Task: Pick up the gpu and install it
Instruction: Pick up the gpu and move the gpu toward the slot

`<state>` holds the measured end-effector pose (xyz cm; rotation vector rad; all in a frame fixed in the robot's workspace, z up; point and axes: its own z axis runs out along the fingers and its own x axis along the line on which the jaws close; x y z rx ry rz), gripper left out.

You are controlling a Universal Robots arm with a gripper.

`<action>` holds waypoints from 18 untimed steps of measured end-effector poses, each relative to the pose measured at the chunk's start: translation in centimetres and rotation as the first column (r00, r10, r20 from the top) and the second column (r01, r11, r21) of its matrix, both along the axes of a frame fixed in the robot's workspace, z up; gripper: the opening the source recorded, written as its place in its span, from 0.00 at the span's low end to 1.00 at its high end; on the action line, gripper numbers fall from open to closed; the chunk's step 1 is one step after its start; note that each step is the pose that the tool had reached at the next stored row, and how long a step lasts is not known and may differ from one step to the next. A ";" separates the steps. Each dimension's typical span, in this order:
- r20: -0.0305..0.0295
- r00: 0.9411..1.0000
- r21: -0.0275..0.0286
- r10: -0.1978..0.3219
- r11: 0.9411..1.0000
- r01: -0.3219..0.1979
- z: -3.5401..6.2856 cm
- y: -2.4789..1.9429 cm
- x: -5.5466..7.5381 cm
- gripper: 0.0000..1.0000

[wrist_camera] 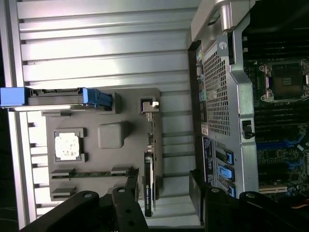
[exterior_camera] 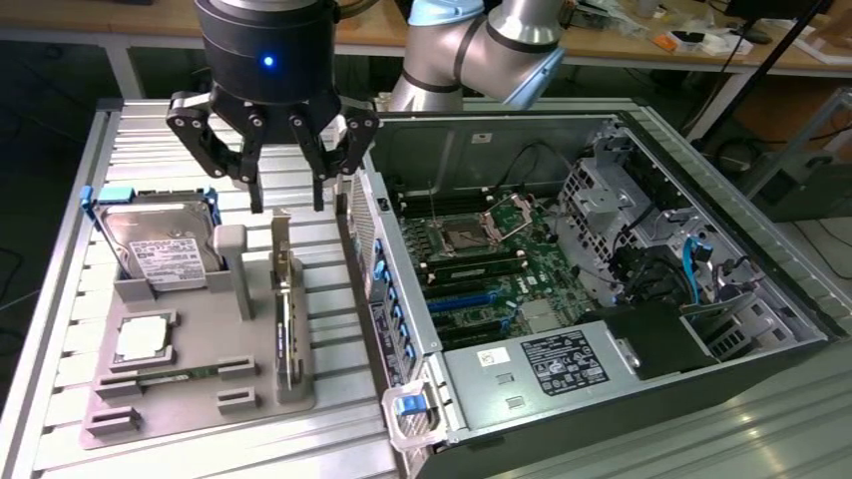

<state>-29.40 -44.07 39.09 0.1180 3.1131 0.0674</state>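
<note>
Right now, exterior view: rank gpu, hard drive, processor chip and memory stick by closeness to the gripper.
1. gpu, upright, just under the open gripper.
2. hard drive, toward the exterior view's left.
3. processor chip, mid tray.
4. memory stick, tray's near end.

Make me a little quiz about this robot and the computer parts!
1. True or false: the pincer is gripping the gpu.
2. Where does the gpu stand? A: inside the computer case. B: on edge in the grey tray. C: on the floor.
3. Fill in: the pincer hangs open ___ the gpu.
Key: 1 false; 2 B; 3 above.
</note>
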 end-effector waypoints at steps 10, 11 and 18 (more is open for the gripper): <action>0.000 1.000 0.000 0.000 1.000 0.000 -0.17 -0.97 -0.4 0.54; 0.000 1.000 0.000 0.000 1.000 0.000 -0.22 -1.14 -0.5 0.54; 0.000 1.000 0.000 0.000 1.000 0.000 -0.25 -1.18 -0.6 0.54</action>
